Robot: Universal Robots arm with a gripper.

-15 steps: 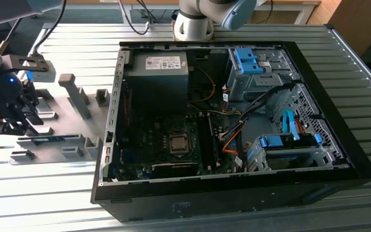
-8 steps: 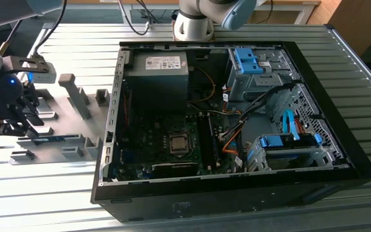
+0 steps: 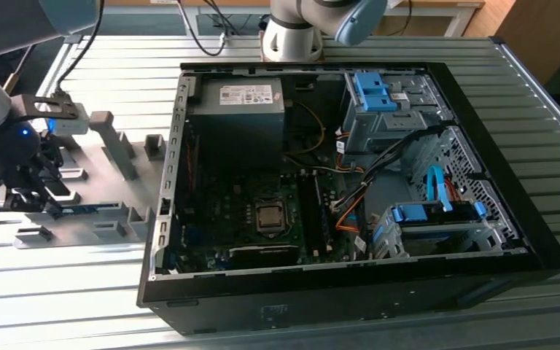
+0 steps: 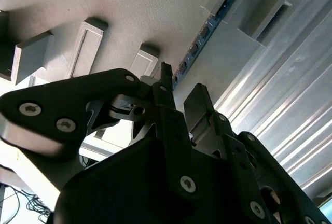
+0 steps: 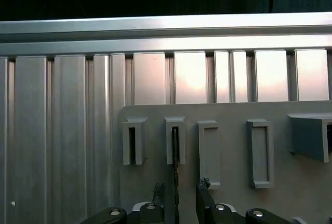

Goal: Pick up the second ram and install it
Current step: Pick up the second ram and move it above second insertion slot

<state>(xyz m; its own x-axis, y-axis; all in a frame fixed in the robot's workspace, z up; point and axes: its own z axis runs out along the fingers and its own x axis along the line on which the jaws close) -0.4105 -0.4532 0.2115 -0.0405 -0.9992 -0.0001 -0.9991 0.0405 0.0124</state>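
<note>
Standing well apart from the open computer case point(image 3: 378, 288), off to the exterior view's right of the pincer point(image 3: 37, 200). Hung low over the grey holder plate point(image 3: 100, 189), close to its slotted blocks point(image 5: 259, 154). Was released, with fingers point(image 5: 203, 193) spread. Found the second ram point(image 5: 175, 154) upright on its edge in a block slot, passing between those fingers, not clasped.

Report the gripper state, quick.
Gripper: open, straddling the second ram, not clamped on it.
</note>
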